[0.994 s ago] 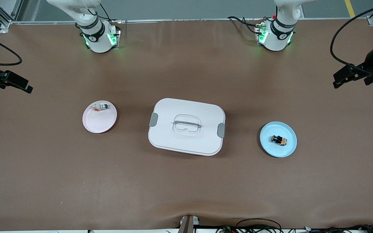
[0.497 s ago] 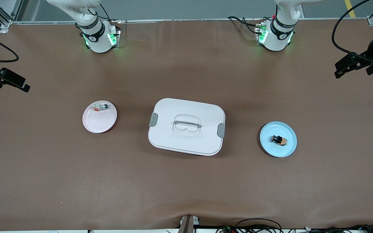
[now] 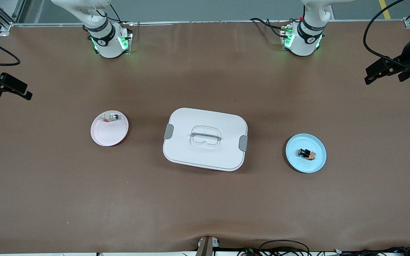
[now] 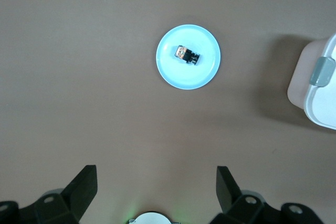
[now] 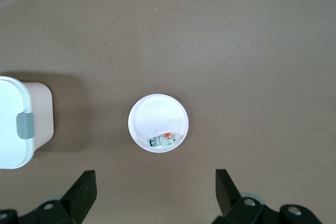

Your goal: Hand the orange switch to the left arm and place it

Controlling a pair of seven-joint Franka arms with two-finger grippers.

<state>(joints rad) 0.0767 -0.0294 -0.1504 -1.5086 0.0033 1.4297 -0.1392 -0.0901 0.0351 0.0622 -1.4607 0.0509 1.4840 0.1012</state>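
While the small black orange-banded switch [image 3: 306, 153] lies untouched on the round blue plate [image 3: 319, 163], well below the open, empty left gripper [image 3: 383, 71], the open right gripper [image 3: 12, 90] is held high, so no transfer past the large white plastic box [image 3: 205, 138] is judged begun.

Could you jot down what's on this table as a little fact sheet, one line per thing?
orange switch: lying on the pink plate, toward the right arm's end of the table
box: white, lid on, mid-table between the two plates
pink plate: toward the right arm's end, holding the orange switch
left tool: open, empty, up over the table's edge at its own end
right tool: open, empty, up over the table's edge at its own end
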